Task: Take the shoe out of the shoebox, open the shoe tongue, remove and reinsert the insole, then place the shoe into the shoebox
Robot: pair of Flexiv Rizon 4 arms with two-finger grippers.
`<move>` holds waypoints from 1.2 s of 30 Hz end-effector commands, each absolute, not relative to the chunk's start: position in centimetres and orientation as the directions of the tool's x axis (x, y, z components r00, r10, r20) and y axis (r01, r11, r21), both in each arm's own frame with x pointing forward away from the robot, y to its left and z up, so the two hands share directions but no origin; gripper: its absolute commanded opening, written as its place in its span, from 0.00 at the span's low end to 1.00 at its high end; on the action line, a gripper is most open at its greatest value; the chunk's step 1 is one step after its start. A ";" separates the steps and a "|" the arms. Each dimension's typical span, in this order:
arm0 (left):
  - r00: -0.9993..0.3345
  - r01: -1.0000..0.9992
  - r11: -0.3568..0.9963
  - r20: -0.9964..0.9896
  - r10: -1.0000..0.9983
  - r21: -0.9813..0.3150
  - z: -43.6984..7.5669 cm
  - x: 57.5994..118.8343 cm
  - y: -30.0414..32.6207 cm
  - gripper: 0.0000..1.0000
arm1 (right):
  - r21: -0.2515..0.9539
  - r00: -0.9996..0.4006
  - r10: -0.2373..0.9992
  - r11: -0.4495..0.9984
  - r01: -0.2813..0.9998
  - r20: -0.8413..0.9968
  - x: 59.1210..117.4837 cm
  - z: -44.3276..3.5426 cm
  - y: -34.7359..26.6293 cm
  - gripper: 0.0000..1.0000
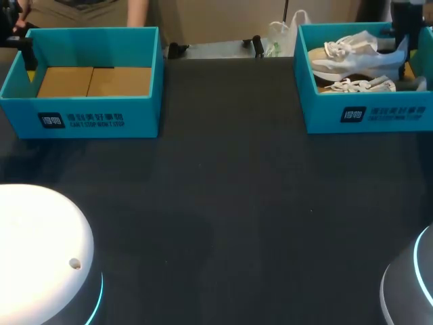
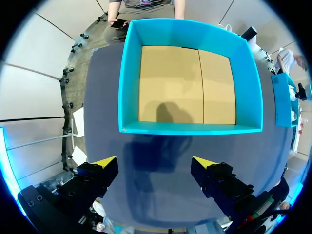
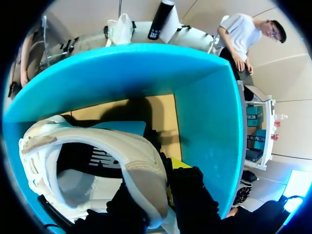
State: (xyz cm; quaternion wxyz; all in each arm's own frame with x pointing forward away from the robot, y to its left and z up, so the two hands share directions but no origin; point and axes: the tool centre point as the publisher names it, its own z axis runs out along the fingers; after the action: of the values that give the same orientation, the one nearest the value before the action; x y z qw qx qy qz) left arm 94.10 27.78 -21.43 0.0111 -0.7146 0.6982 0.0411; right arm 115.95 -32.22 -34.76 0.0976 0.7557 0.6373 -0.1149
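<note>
Item: white shoe (image 3: 139, 158), standing in the right-hand teal shoebox (image 3: 207, 126) at the far right of the black tabletop (image 1: 230, 203), upright with the opening up; a second white shoe (image 1: 358, 86) lies just in front of it in the same box. Right gripper (image 3: 153, 187): down inside that box at the shoe's heel, jaws clamped on the heel collar, one finger inside the opening and the other outside, its yellow tip showing against the rim. Left gripper (image 2: 155, 162): above bare tabletop just before the left-hand teal shoebox (image 2: 190, 128), jaws wide apart, nothing between them. That box shows only its brown cardboard floor.
</note>
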 end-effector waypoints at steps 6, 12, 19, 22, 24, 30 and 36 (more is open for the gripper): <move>0.021 -0.999 -0.024 -0.075 -0.997 0.041 -21.4 94.0 27.8 1.00 | -0.018 0.170 0.938 -0.184 0.983 -0.301 116.8 -35.8 -33.3 0.00; 0.021 -0.999 -0.024 -0.075 -0.997 0.041 -21.4 94.0 27.8 1.00 | -0.028 0.162 0.943 -0.177 0.984 -0.291 116.9 -36.1 -33.7 0.00; 0.021 -0.999 -0.024 -0.075 -0.997 0.041 -21.4 94.0 27.8 1.00 | -0.054 0.150 0.955 -0.169 0.984 -0.256 116.5 -37.2 -33.2 0.14; 0.021 -0.999 -0.024 -0.075 -0.997 0.041 -21.4 94.0 27.8 1.00 | -0.056 0.150 0.956 -0.169 0.984 -0.251 116.4 -37.1 -33.0 0.30; 0.021 -0.999 -0.024 -0.075 -0.997 0.041 -21.4 94.0 27.8 1.00 | -0.054 0.150 0.957 -0.168 0.984 -0.248 116.3 -37.0 -33.0 0.32; 0.021 -0.999 -0.024 -0.075 -0.997 0.041 -21.4 94.0 27.8 1.00 | -0.047 0.148 0.960 -0.164 0.985 -0.236 116.3 -36.4 -32.7 0.39; 0.021 -0.999 -0.024 -0.075 -0.997 0.041 -21.4 94.0 27.8 1.00 | -0.025 0.159 0.964 -0.168 0.986 -0.213 115.9 -34.6 -32.3 0.75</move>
State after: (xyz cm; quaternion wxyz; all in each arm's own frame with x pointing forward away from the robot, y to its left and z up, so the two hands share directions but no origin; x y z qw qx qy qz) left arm 94.10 27.78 -21.43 0.0111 -0.7146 0.6982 0.0411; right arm 116.33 -32.31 -35.84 0.0607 0.7582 0.6423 -0.0941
